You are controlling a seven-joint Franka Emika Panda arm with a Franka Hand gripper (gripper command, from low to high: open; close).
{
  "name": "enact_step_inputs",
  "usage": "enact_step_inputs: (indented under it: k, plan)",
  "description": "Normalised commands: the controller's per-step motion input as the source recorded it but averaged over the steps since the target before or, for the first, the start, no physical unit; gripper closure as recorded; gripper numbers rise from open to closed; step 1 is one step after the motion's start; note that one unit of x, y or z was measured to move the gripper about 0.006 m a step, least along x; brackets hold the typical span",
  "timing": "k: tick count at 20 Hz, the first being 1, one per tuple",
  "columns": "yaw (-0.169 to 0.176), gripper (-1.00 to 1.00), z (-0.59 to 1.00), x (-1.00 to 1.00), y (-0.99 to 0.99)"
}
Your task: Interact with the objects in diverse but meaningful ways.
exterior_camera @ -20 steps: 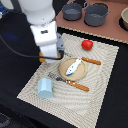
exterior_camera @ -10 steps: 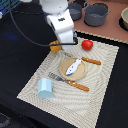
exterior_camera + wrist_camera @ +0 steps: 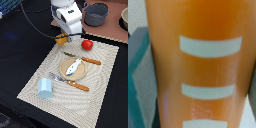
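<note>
— Dark counter (image 3: 20,55) all round, with a pale woven mat (image 3: 100,80) laid on it. What sits nearest on the mat?

— The pale blue cup (image 3: 45,88), upright at the mat's near corner. Beyond it lies a fork (image 3: 70,82), then a tan plate (image 3: 64,70) with the white-and-blue fish (image 3: 73,66) lying on it.

— And farther back?

— A knife (image 3: 86,60) past the plate, then the red tomato (image 3: 87,44) near the mat's far edge.

— Where is the claw (image 3: 63,39)?

— At the far corner, to the exterior view's left of the tomato, clamped on the orange bread block (image 3: 62,38). The wrist view is filled by that orange block (image 3: 203,65), so it sits right between the jaws.

— So which way does any set-down lie?

— The block hangs beside the tomato, apart from it; the plate lies nearer the camera. Its long axis runs top to bottom in the wrist view.
</note>
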Motion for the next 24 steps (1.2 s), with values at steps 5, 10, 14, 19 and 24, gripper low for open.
enact_step_inputs:
  k: [5,10,14,19,24]
  plan:
    - [0.000,1.00,-0.15,0.17,0.07]
    - [0.001,-1.00,-0.16,0.13,0.26]
    - [0.019,-1.00,-0.08,0.18,0.47]
    - [0.010,-1.00,0.24,0.22,0.50]
    - [-0.080,-1.00,0.88,0.45,0.36]
